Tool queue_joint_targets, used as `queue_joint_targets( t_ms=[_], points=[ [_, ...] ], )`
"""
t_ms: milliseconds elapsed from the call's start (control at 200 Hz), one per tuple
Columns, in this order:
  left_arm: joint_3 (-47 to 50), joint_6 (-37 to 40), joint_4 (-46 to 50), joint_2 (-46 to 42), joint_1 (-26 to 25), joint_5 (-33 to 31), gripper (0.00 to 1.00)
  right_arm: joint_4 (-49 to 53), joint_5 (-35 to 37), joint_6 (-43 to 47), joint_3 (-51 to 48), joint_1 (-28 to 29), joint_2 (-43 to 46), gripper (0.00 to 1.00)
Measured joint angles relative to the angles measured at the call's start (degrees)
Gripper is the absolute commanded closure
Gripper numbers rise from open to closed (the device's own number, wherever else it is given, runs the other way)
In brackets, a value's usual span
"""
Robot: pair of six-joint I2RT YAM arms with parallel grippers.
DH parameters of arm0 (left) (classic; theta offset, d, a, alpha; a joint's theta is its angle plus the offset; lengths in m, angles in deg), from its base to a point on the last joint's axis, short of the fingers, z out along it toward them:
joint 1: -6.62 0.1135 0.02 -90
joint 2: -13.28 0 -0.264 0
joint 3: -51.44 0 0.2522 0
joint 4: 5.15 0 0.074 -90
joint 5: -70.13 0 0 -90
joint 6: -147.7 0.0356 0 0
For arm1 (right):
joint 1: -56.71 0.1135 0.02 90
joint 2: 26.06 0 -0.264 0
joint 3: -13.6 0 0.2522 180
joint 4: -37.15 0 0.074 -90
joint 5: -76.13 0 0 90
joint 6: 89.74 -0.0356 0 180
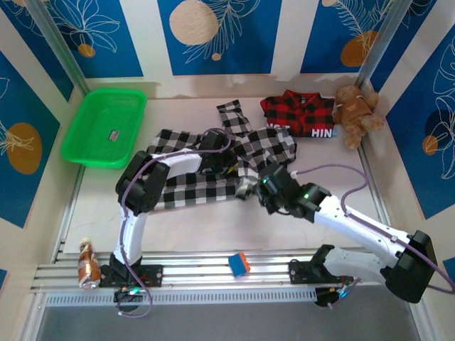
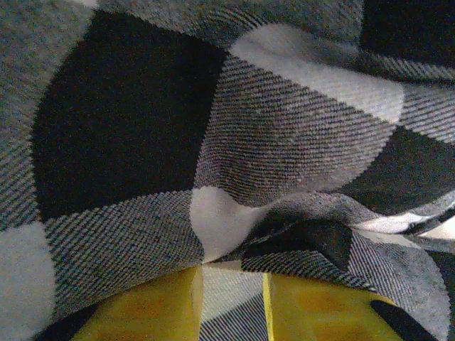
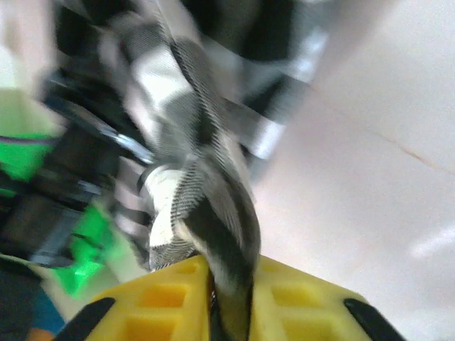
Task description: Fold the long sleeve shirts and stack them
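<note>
The black-and-white checked shirt (image 1: 192, 186) lies spread and rumpled across the middle of the table, one sleeve (image 1: 233, 117) reaching toward the back. My left gripper (image 1: 222, 158) sits over its middle, and the left wrist view shows the yellow fingers (image 2: 142, 312) of my left gripper (image 2: 231, 298) partly open over the checked shirt (image 2: 284, 142). My right gripper (image 1: 254, 188) is at the shirt's right edge. In the blurred right wrist view, my right gripper (image 3: 231, 298) pinches a hanging strip of the checked shirt (image 3: 192, 163). The red-and-black plaid shirt (image 1: 298, 114) lies folded at the back right.
A green plastic basket (image 1: 106, 128) stands at the back left. A brown teddy bear (image 1: 355, 114) leans in the back right corner beside the plaid shirt. A bottle (image 1: 87, 263) and a small blue-and-orange block (image 1: 239, 263) rest on the front rail.
</note>
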Motion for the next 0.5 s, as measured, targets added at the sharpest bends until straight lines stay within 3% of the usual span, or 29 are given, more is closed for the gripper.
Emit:
queue_joint_targets(
  t_ms=[95, 255, 405, 500],
  points=[
    [0.0, 0.1, -0.6, 0.0, 0.2, 0.4, 0.69, 5.0, 1.0, -6.0, -2.7, 6.8, 2.1, 0.52],
    [0.1, 1.0, -1.7, 0.0, 0.1, 1.3, 0.68, 15.0, 3.8, -9.9, -1.8, 12.7, 7.0, 0.47],
    [1.8, 1.3, -3.1, -0.7, 0.1, 2.1, 0.6, 19.7, 5.9, -7.7, 3.1, 10.2, 7.3, 0.45],
    [3.0, 2.7, -2.5, -2.2, 0.1, 2.7, 0.37, 19.1, 5.2, -0.2, 5.6, 4.0, 6.7, 0.43]
  ],
)
